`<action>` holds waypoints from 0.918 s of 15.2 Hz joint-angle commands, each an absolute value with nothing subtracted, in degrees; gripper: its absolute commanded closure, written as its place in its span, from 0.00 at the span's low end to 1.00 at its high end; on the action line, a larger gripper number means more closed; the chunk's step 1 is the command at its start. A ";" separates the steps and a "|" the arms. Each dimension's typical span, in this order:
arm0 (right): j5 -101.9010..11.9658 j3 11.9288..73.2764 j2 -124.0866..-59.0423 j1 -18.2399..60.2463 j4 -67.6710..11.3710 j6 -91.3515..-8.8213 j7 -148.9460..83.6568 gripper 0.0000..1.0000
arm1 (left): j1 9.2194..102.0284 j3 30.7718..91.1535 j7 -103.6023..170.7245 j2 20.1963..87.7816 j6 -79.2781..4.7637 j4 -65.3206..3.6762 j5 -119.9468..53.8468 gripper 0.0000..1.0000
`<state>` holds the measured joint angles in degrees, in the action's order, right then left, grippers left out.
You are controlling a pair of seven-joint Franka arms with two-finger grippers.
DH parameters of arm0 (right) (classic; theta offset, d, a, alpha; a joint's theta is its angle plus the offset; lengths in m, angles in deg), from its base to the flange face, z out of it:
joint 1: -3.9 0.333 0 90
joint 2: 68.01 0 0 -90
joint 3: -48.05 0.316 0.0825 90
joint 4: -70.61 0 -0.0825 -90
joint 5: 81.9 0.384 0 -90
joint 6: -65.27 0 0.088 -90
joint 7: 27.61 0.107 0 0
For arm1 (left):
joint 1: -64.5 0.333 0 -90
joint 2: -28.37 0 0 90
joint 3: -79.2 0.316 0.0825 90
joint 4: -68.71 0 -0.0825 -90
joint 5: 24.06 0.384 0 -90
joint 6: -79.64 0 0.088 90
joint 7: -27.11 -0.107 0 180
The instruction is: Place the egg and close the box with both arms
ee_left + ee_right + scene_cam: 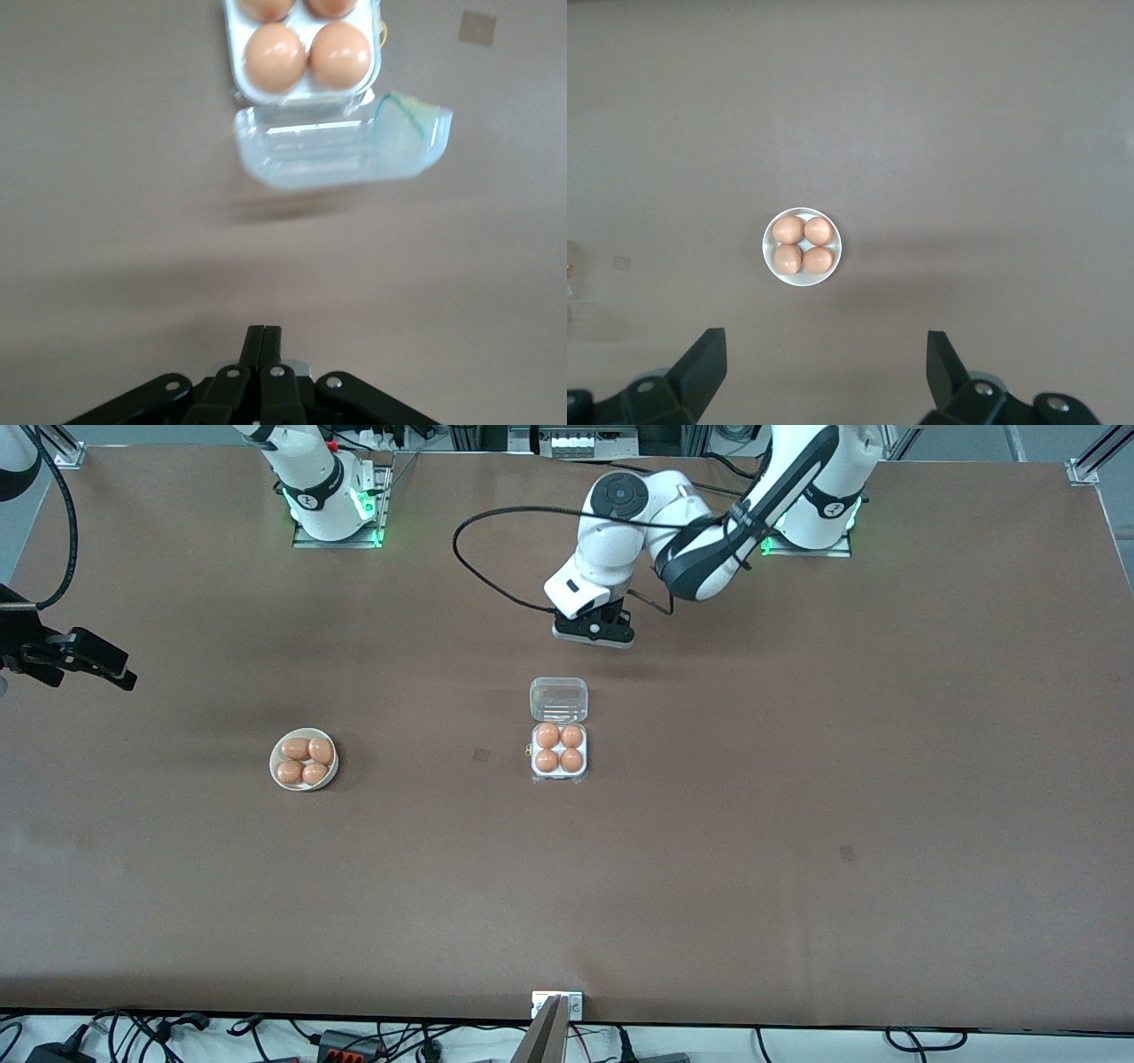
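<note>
No readable text, labels or numbers on anything here.

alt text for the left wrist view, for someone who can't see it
A four-cell egg carton sits on a brown table, an orange-brown egg in every cell that shows. Its clear hinged lid lies flat open on the table. The left claw is shut, empty, over bare table short of the lid.

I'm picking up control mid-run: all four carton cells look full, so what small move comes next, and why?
Probably ease the shut left gripper down behind the open clear lid to start tipping it over the eggs. The egg carton holds four eggs, the lid lies flat, hinged back toward the arm bases, and the open right gripper waits at the right arm's end of the table.
</note>
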<state>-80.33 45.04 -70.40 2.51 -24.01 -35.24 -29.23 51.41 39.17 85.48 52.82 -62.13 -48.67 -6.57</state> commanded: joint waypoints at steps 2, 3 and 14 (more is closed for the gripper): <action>-80.76 45.59 -69.68 2.23 -24.31 -33.52 -30.42 0.00 | 49.91 39.47 89.86 59.03 -65.02 -44.59 2.72 0.99; -80.76 45.59 -69.68 2.23 -24.14 -33.43 -30.43 0.00 | 49.82 39.56 91.00 61.48 -65.03 -42.40 6.40 0.99; -80.93 48.67 -69.68 -0.75 -24.05 -33.78 -30.16 0.00 | 50.52 42.90 95.22 71.26 -64.94 -24.53 26.30 0.99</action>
